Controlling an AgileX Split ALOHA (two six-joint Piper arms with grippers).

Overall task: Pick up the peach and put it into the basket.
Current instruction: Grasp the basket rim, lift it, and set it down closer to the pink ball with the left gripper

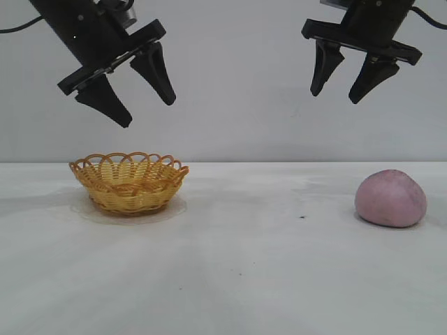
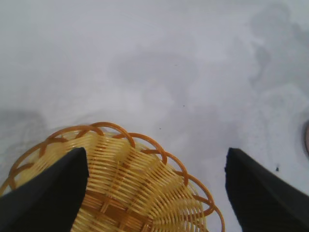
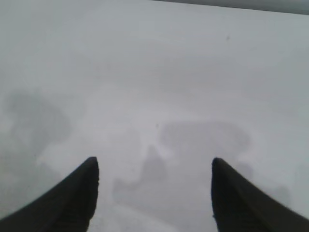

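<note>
From the outside view we see 2 arms hanging high over a white bench point(image 1: 230, 265). The left gripper point(image 1: 149, 103) hovers above the basket point(image 1: 128, 183), and its fingers are spread wide with nothing in them. The right gripper point(image 1: 340, 88) hangs up high too, fingers spread and empty. The peach point(image 1: 390, 198) sits on the bench at the right side, well apart from the basket and a bit to the right of the spot under the right gripper. Nothing touches it yet.

In the left wrist view we look down on the basket point(image 2: 130, 193) between 2 dark fingers point(image 2: 48, 193) set far apart. The yellow weave and the looped rim show well, and the basket looks empty.

In the right wrist view we see only bare bench point(image 3: 154, 72) and 2 dark fingers point(image 3: 72, 198) spread apart. The peach does not show here.

We think the peach is light and a bit soft, with a dull skin that should not slip much. It is round, so it could roll. We think the best hold is across its wide middle, one finger on each side, squeezing gently.
</note>
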